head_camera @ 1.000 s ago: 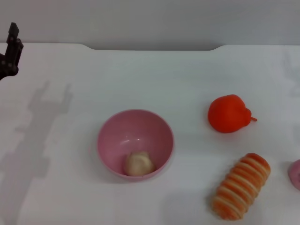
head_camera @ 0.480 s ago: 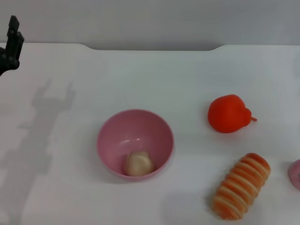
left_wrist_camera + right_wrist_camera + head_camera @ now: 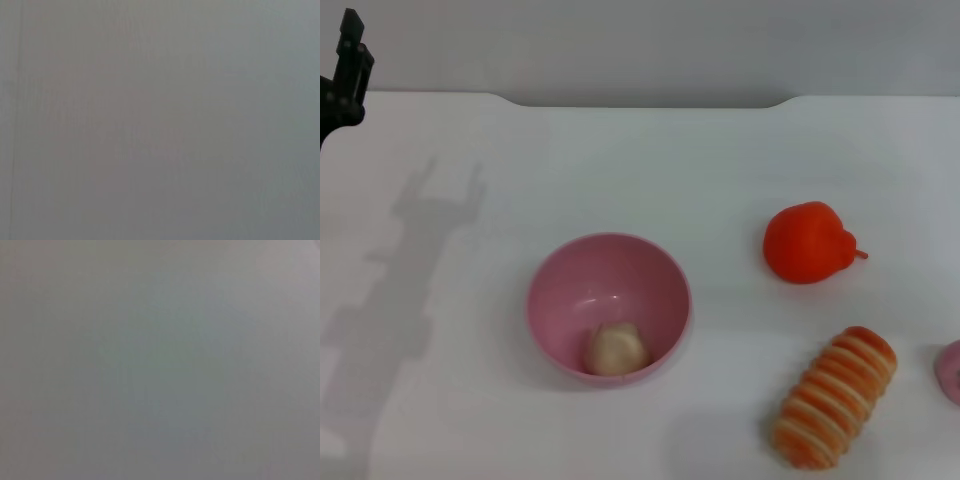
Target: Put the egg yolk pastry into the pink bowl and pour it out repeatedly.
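The pink bowl (image 3: 608, 305) stands upright on the white table, a little left of centre in the head view. The pale egg yolk pastry (image 3: 616, 350) lies inside it, against the near wall. My left gripper (image 3: 346, 75) is raised at the far left edge, well away from the bowl; only part of it shows. The right gripper is out of view. Both wrist views show only plain grey.
A red-orange pear-like fruit (image 3: 808, 243) sits to the right of the bowl. An orange-and-cream striped roll (image 3: 834, 396) lies at the front right. A pink object (image 3: 950, 370) pokes in at the right edge. The table's far edge (image 3: 640, 100) runs along the back.
My left gripper has drifted slightly up and back at the far left edge, and its shadow on the table has shifted. Bowl and pastry have not moved.
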`<state>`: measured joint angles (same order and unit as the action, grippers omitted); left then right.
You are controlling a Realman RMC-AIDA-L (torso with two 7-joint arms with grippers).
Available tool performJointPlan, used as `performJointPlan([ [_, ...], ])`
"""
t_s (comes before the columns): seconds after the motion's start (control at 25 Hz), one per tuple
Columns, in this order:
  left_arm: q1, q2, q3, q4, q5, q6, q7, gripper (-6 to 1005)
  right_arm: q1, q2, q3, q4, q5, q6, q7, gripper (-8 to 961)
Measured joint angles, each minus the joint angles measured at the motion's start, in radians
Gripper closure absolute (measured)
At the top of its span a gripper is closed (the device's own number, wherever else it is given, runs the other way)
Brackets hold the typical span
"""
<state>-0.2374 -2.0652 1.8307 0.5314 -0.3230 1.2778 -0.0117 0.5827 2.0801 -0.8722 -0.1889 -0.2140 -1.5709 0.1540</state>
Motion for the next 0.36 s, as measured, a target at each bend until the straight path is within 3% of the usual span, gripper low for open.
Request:
performJointPlan([
  [0.36,-0.041,0.0,-0.002,-0.049,-0.008,0.005,-0.026,395,0.007,-0.001,-0.009,0.026,0.003,0.001,0.018,468],
])
